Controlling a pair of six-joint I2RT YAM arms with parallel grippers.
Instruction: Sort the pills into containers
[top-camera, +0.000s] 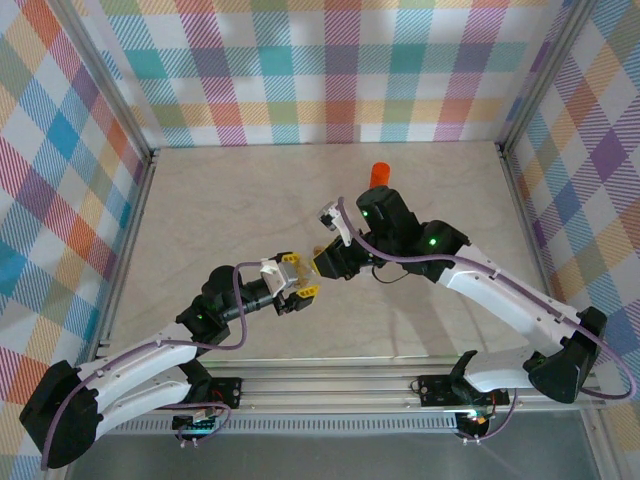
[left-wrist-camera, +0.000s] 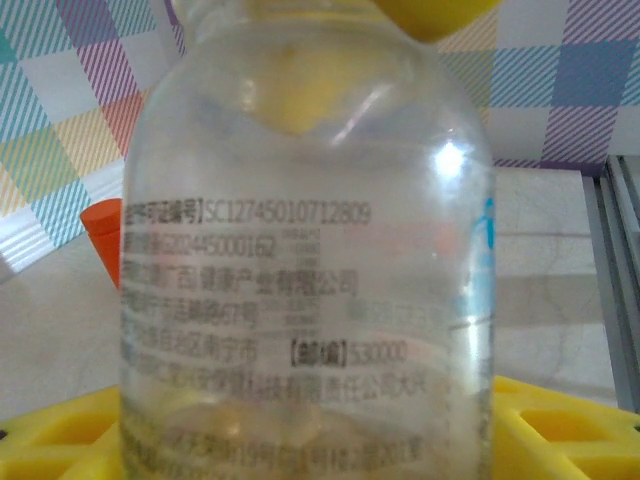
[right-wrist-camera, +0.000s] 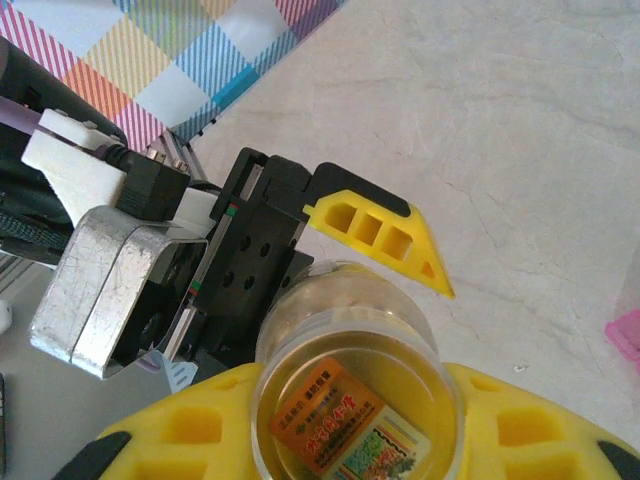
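Right now the right tool (right-wrist-camera: 355, 440) is squeezing a clear bottle (left-wrist-camera: 300, 250). Its yellow fingers (right-wrist-camera: 480, 398) are pressing on both sides of it. The bottle is sitting near the middle of the top view, where the two arms are meeting. In the left wrist view it is showing rows of small print.

The left tool (top-camera: 298, 282) is reaching in from the lower left. Its own yellow fingers (left-wrist-camera: 590, 455) are standing on either side of the same bottle. I cannot tell if they are pressing on it or hanging loose.

The pink pill box (right-wrist-camera: 626, 335) is peeking in at the right edge of the right wrist view. It is lying on the table (top-camera: 230, 200), apart from the clear bottle.

An orange bottle (top-camera: 380, 173) is standing farther up in the top view, just above the right arm.
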